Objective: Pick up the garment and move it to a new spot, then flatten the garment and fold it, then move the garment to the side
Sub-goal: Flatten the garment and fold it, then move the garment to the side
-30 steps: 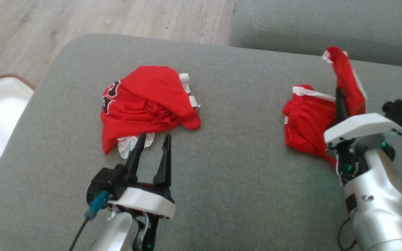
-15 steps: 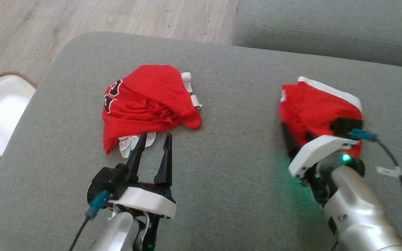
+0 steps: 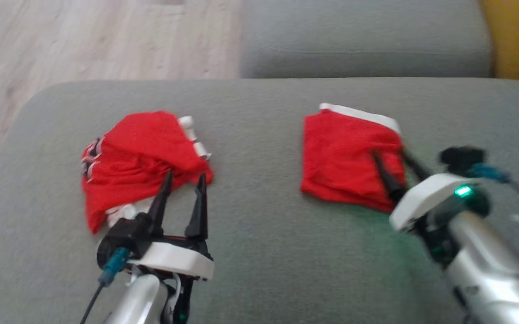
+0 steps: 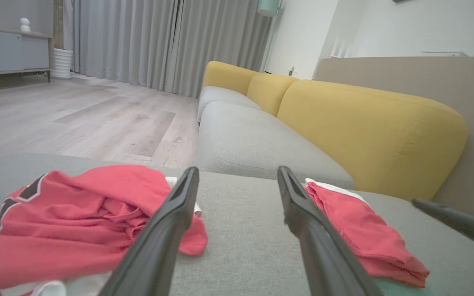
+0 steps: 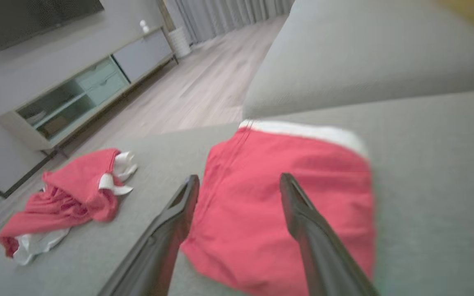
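A red garment (image 3: 345, 157) with a white band along its far edge lies folded in a flat rectangle on the right of the grey cushion (image 3: 259, 252). My right gripper (image 3: 389, 152) is open, its fingers over the garment's right part with nothing between them; the right wrist view shows the gripper (image 5: 240, 177) just above the red cloth (image 5: 323, 185). A crumpled red jersey (image 3: 133, 157) with white trim lies on the left. My left gripper (image 3: 185, 174) stands open at the jersey's near edge, holding nothing. The left wrist view has the left gripper (image 4: 237, 170) between jersey (image 4: 76, 213) and folded garment (image 4: 360, 230).
A second grey seat (image 3: 363, 40) adjoins the cushion at the back, with yellow backrests (image 4: 364, 123) to the right. Wood floor (image 3: 83, 36) lies beyond the cushion's left and far edges. A low cabinet (image 5: 89, 94) stands across the room.
My right gripper carried the raised part of the garment over, laid it flat and opened. The head camera has shifted, so the whole scene sits further left and lower.
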### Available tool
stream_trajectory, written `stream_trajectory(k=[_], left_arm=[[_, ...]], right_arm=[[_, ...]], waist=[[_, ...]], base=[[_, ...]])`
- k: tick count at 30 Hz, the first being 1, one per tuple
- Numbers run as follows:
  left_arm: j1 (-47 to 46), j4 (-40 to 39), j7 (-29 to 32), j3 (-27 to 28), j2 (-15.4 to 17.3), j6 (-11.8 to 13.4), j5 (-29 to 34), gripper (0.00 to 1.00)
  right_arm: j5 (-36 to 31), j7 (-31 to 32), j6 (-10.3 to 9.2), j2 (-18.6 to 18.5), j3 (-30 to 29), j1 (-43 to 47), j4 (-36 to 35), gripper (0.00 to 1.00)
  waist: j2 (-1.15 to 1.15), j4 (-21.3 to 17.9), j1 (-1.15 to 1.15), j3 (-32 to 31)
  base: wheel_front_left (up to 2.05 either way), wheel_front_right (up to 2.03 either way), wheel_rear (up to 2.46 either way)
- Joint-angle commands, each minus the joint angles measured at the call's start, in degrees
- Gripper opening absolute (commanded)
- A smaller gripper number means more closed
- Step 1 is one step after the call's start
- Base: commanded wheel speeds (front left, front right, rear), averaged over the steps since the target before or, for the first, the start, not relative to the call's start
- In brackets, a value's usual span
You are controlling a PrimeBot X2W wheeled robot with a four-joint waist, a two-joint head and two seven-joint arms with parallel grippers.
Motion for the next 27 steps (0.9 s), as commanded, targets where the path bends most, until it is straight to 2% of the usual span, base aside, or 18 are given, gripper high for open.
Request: stream_trajectory(k=[1, 6, 11, 15, 18, 23, 27], left_arm=[[-2.1, -2.2, -0.7, 2.6, 0.6, 0.4, -0.1, 1.00], [-2.3, -2.7, -1.1, 3.6, 0.5, 0.4, 0.0, 1.00], [-2.4, -2.9, -1.3, 4.4, 0.3, 0.4, 0.8, 1.00], [-1.7, -3.3, -1.3, 5.3, -0.1, 0.1, 1.6, 1.00], [-0.6, -3.6, -1.3, 6.0, -0.4, -0.3, 2.8, 1.00], [2.3, -3.6, -1.3, 7.3, -1.1, -0.7, 5.1, 1.00], [3.7, -3.6, -1.3, 8.2, -1.6, -1.1, 7.1, 1.00]], right_arm=[[-0.4, -1.5, -0.04, -1.8, -0.6, -1.1, -3.0, 1.00], [-2.1, -3.5, -0.04, -5.2, -4.9, 0.1, -6.8, 1.00], [-10.4, -8.4, -0.04, -6.8, -11.0, 3.2, -11.0, 1.00], [-17.5, -10.3, -0.04, -3.9, -17.4, 7.1, -14.3, 1.00], [-22.5, -10.8, -0.04, -0.3, -21.2, 10.8, -17.0, 1.00], [-29.3, -10.8, -0.04, 5.5, -25.1, 16.3, -20.6, 1.00], [-32.5, -10.1, -0.04, 8.1, -26.8, 18.4, -22.8, 1.00]], waist=[[0.00, -3.2, 0.00, -1.0], [0.00, -5.8, 0.00, -1.2], [0.00, -8.0, 0.00, -1.1], [0.00, -8.8, 0.00, -0.9], [0.00, -9.0, 0.00, -0.8], [0.00, -8.6, 0.00, -0.8], [0.00, -8.1, 0.00, -0.6]], base=[[0.00, 0.00, 0.00], [0.00, 0.00, 0.00], [0.00, 0.00, 0.00], [0.00, 0.00, 0.00], [0.00, 0.00, 0.00], [0.00, 0.00, 0.00], [0.00, 0.00, 0.00]])
